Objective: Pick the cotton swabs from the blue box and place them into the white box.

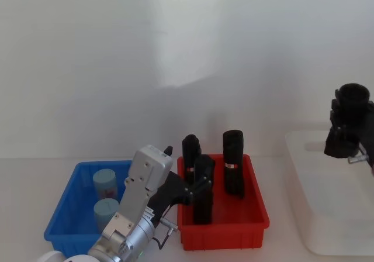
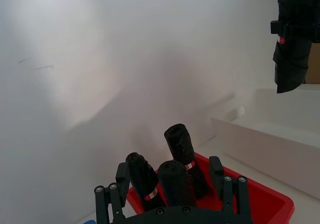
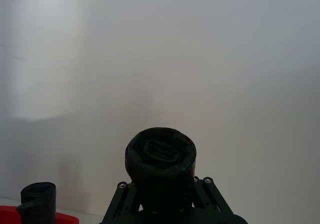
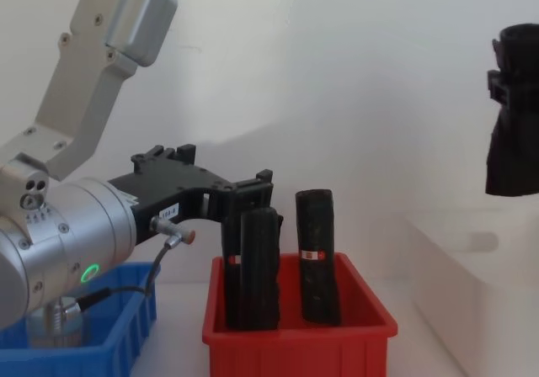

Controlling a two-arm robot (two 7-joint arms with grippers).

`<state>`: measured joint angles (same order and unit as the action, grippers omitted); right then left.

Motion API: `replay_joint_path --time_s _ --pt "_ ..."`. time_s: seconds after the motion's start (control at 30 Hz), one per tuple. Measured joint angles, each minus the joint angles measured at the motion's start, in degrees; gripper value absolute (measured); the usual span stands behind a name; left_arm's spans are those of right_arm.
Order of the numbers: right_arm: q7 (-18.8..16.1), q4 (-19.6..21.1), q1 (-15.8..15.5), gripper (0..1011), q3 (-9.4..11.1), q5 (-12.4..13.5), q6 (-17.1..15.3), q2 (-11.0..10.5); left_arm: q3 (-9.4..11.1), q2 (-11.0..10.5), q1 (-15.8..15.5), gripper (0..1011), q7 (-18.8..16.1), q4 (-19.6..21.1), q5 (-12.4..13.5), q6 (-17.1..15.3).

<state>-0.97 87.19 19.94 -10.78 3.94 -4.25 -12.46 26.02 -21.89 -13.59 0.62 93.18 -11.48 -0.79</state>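
Observation:
Two cotton swabs jars with pale lids [image 1: 105, 183] [image 1: 106, 211] stand in the blue box [image 1: 64, 209] at the front left. My left gripper [image 1: 196, 186] reaches past that box's right side toward the red bin, open, its fingers [image 2: 121, 176] wide apart and holding nothing. At the far right, my right gripper [image 1: 349, 127] is shut on a black roll [image 4: 515, 141], hanging above the white box [image 1: 315, 227]. The right wrist view looks down on that roll's end [image 3: 160, 156].
A red bin [image 1: 222, 235] between the blue and white boxes holds three upright black rolls [image 1: 232, 162] [image 1: 190, 151] [image 1: 203, 197]. The nearest roll stands just ahead of my left fingertips. A plain white wall runs behind the table.

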Motion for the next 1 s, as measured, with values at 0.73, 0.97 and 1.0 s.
replay_joint_path --time_s 0.73,0.97,1.0 --pt "-4.9 -13.6 4.6 391 2.3 6.9 4.8 -0.6 0.0 0.0 0.0 1003 0.0 0.0 0.0 0.0" --pt "-6.5 -16.4 6.2 586 2.2 7.2 5.8 -0.2 0.0 0.0 0.0 1003 0.0 0.0 0.0 0.0" --pt "-6.6 -16.7 6.4 629 2.2 7.2 5.9 -0.2 0.0 0.0 0.0 1003 0.0 0.0 0.0 0.0"
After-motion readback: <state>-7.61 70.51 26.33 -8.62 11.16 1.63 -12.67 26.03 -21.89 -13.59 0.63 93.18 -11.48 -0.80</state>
